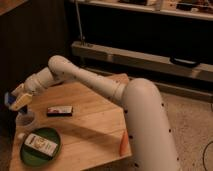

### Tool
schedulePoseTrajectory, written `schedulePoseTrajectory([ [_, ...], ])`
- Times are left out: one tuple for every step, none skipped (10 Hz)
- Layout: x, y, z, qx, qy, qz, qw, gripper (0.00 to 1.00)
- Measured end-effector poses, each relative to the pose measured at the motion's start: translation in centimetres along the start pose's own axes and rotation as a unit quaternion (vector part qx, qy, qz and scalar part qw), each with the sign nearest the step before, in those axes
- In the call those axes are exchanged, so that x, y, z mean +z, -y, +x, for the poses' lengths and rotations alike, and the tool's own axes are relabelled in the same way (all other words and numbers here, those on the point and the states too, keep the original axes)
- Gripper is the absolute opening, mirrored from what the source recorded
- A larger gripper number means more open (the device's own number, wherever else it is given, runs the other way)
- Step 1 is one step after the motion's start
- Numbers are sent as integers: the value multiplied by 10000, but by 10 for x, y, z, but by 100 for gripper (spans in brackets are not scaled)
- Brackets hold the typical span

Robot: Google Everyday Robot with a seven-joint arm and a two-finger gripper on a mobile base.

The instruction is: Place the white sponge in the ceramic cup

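Observation:
My arm reaches from the right across the wooden table (95, 125) to its left edge. The gripper (16, 101) is shut on the white sponge (21, 104) and holds it in the air just above and a little left of the ceramic cup (25, 120). The cup is small, whitish-grey and upright near the table's left edge. The sponge is clear of the cup's rim. A blue part (9, 99) shows at the gripper's left side.
A dark flat bar (60, 110) lies right of the cup. A round green plate (30, 155) at the front left holds a white-labelled packet (41, 144). A small orange object (123, 142) lies at the table's front right edge. Dark shelving stands behind.

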Motion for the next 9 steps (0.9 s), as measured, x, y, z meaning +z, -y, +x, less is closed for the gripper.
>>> schedulePoseTrajectory([
  [2, -1, 4, -22, 38, -49, 10000, 0],
  [4, -4, 8, -43, 76, -103, 9999, 0],
  [7, -6, 14, -56, 101, -163, 9998, 0],
  [9, -8, 17, -63, 105, -208, 9997, 0],
  [10, -10, 21, -61, 98, -241, 9996, 0],
  [13, -10, 25, -62, 73, -279, 9996, 0],
  [15, -10, 29, -71, 20, -306, 9995, 0],
  [18, -10, 32, -95, -66, -336, 9994, 0],
  [23, -9, 35, -97, -159, -370, 9991, 0],
])
